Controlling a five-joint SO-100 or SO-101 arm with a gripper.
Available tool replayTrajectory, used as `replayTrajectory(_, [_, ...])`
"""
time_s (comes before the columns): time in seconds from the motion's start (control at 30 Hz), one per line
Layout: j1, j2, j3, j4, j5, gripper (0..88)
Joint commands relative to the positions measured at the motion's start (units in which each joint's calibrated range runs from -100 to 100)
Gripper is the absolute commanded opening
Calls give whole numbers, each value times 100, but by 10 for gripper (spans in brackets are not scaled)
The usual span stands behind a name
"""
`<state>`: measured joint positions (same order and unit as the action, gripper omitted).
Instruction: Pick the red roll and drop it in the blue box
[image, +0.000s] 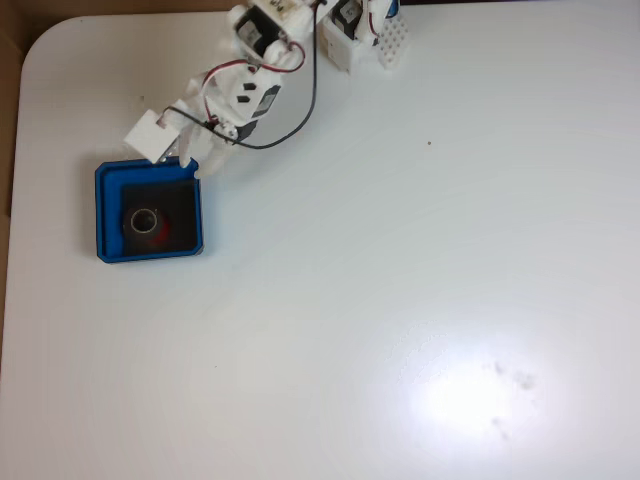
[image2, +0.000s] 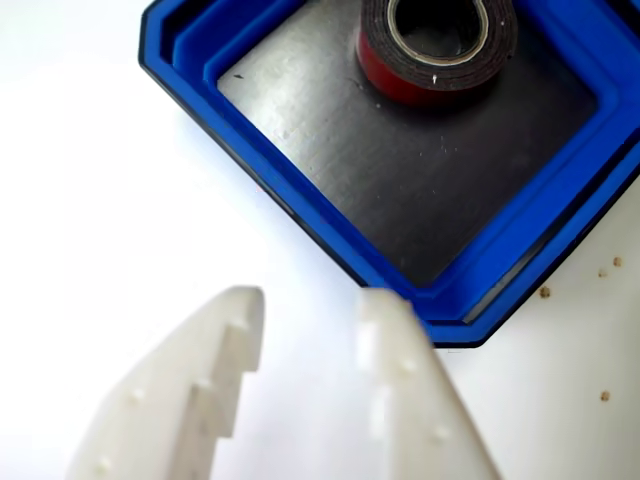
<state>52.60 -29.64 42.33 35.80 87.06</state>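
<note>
White arm (image: 245, 90) reaches to blue box (image: 108, 215) rim; fingers (image2: 310, 310) apart, empty; red roll (image2: 437, 50) inside box.

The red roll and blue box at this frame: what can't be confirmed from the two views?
- Red roll: in the view that rides on the gripper, its far side is cut off by the top edge.
- Red roll: in the view from above, too small and dim to show its red edge clearly.
- Blue box: its far corners run off the gripper view's edges.
- Gripper: empty, jaws apart; finger bases cut off by the bottom edge.
</note>
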Motion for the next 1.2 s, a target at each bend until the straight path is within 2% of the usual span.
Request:
replayTrajectory(0.0, [-428, -1334, 1023, -387, -3, 82])
replayTrajectory(0.23, [-1591, -3207, 2595, -568, 32, 82])
replayTrajectory(0.7, [-3946, -5598, 4814, -593, 41, 82])
replayTrajectory(0.93, [-4678, -6234, 5740, -783, 50, 82])
replayTrajectory(1.17, [-5069, -6476, 5767, -783, 67, 82])
